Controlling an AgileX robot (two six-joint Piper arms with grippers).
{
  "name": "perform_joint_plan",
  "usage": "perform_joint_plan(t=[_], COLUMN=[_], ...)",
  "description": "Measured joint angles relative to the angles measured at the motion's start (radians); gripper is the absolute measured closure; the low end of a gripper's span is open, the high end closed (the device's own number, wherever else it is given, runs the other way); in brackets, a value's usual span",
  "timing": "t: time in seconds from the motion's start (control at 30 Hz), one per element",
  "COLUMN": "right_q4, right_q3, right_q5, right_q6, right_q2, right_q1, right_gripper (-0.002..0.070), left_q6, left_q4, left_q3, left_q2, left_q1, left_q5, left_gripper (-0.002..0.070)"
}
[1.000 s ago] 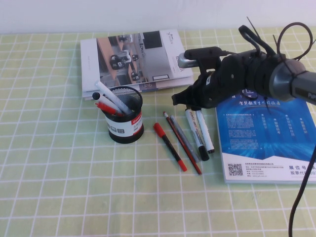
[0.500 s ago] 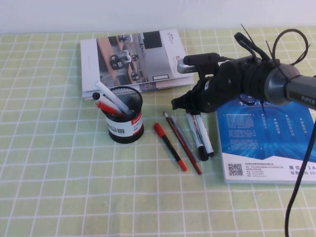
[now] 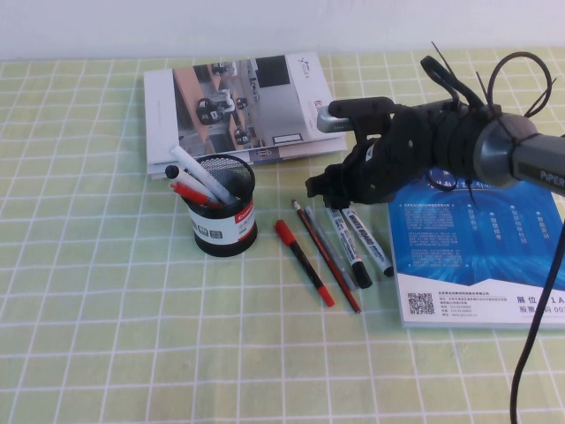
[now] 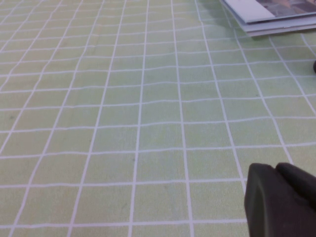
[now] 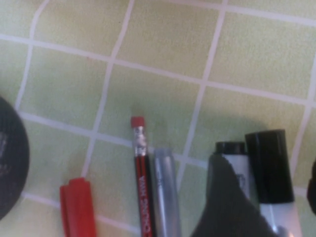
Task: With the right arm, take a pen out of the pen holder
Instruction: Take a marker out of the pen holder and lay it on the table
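Observation:
The black mesh pen holder (image 3: 224, 216) stands left of centre with white and red pens (image 3: 196, 177) leaning out of it. To its right lie a red pen (image 3: 303, 262), a red pencil (image 3: 328, 262), a grey pen (image 5: 165, 192) and two white markers (image 3: 350, 250) (image 3: 374, 247). My right gripper (image 3: 328, 190) hovers low over the markers' upper ends, open. In the right wrist view its fingers (image 5: 224, 207) stand either side of a black-capped marker (image 5: 266, 168) that lies loose on the cloth. My left gripper (image 4: 274, 170) hangs shut over bare cloth, holding nothing.
A stack of magazines (image 3: 238, 106) lies behind the holder. A blue book (image 3: 481, 252) lies right of the markers, partly under my right arm. A black cable (image 3: 538, 336) hangs down at the right edge. Green checked cloth (image 3: 106, 309) covers the table.
My right gripper has opened and let go of a white marker, which now lies on the cloth angled slightly away from the other marker. The arm sank a little.

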Motion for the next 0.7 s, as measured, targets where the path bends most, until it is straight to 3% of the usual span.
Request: perform_joint_plan(t=[0.17,0.4,0.7], right_q4=[-0.002,-0.017,-0.033], right_q3=[0.005,0.144,0.4], right_q5=[0.043,0.064,0.16], right_q6=[0.0,0.0,0.0], right_q2=[-0.065,-0.336,-0.695], right_q1=[0.012,0.06,0.06], right_gripper=[0.04,0.064,0.0687], left_q6=[0.0,0.0,0.0], left_q4=[0.0,0.0,0.0], left_q3=[0.0,0.0,0.0], left_q2=[0.0,0.0,0.0], left_q1=[0.0,0.0,0.0], left_q5=[0.0,0.0,0.0], left_gripper=[0.068,0.068,0.068])
